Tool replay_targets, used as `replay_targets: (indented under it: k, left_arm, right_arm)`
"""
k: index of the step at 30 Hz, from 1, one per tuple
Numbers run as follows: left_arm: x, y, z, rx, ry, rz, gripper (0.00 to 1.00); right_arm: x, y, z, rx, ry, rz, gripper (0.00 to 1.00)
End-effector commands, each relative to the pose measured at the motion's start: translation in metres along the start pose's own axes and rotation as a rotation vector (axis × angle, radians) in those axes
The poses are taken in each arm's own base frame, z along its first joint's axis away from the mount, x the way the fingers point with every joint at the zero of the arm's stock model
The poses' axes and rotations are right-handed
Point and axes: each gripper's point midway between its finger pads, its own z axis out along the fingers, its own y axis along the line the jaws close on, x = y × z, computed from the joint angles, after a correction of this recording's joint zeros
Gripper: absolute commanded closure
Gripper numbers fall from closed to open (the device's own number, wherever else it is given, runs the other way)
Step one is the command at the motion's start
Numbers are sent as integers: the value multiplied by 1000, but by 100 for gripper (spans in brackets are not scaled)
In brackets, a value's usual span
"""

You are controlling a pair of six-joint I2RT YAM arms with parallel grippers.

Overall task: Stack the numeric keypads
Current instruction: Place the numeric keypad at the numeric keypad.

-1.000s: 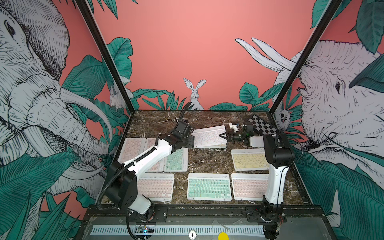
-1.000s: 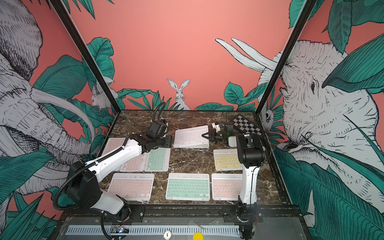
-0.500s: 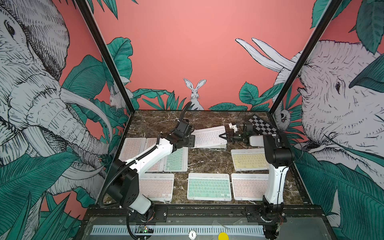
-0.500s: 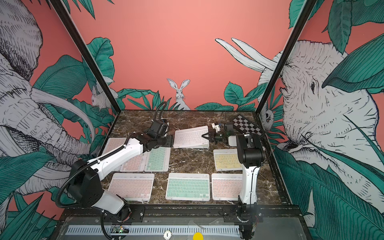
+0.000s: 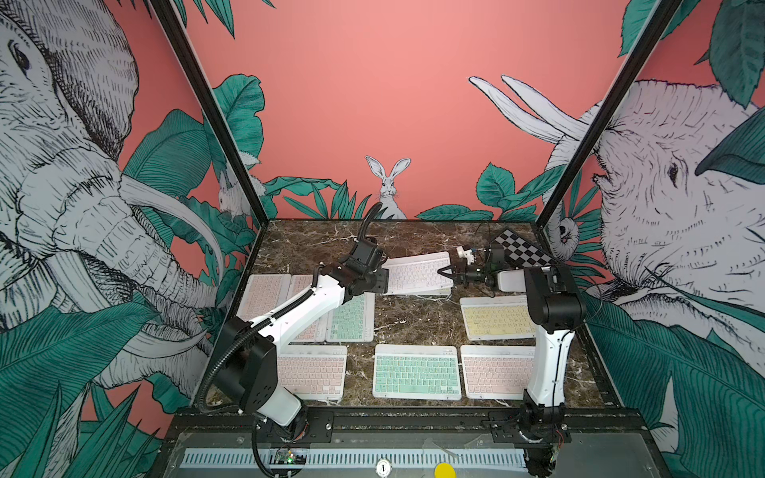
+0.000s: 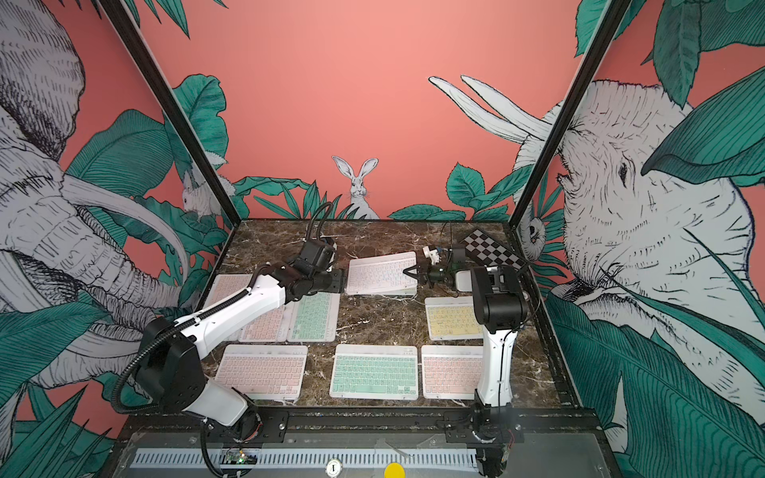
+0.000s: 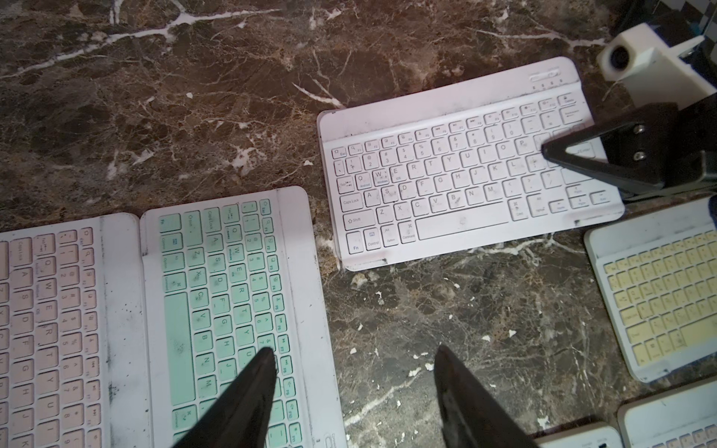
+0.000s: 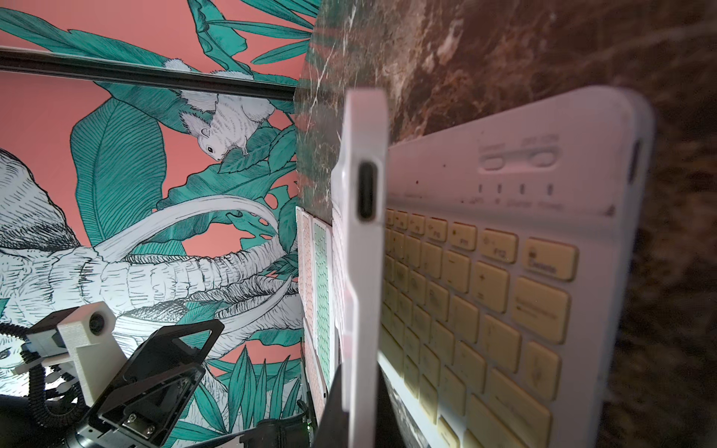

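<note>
right gripper (image 5: 443, 273) clamped on white keypad (image 5: 414, 273) at its right end. long axis runs toward left gripper (image 7: 355, 351), parted and empty, near its left end.

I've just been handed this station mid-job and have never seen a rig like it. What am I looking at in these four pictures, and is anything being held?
You see a left arm and a right arm, mounted at the near edge of a marble table. Each ends in a two-finger gripper.

The two wide pictures come from one camera head above, both looking the same way. The two close pictures come from a camera on each wrist.

On the table lie flat keypads: a yellow keypad, a mint keypad by the left arm, another mint one at the front, and several pink ones. A checkered board sits in the far right corner.

The right gripper is shut on the end of the white keypad. Its wrist view shows that edge close up. The left gripper is open and empty.
</note>
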Motion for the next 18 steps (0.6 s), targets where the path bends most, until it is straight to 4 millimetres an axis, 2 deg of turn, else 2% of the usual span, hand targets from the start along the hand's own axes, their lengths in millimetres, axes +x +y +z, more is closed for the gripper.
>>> replay_targets:
  k: [1, 13, 18]
  left_arm:
    - [-5, 2, -4, -7, -2, -2, 33]
    - [-5, 1, -2, -5, 1, -4, 33]
    - [-4, 1, -2, -5, 1, -4, 33]
  right_arm:
    - [-15, -11, -1, 27, -47, -21, 100]
    - [-14, -25, 1, 67, -49, -6, 100]
    - [-13, -26, -2, 99, -50, -16, 85]
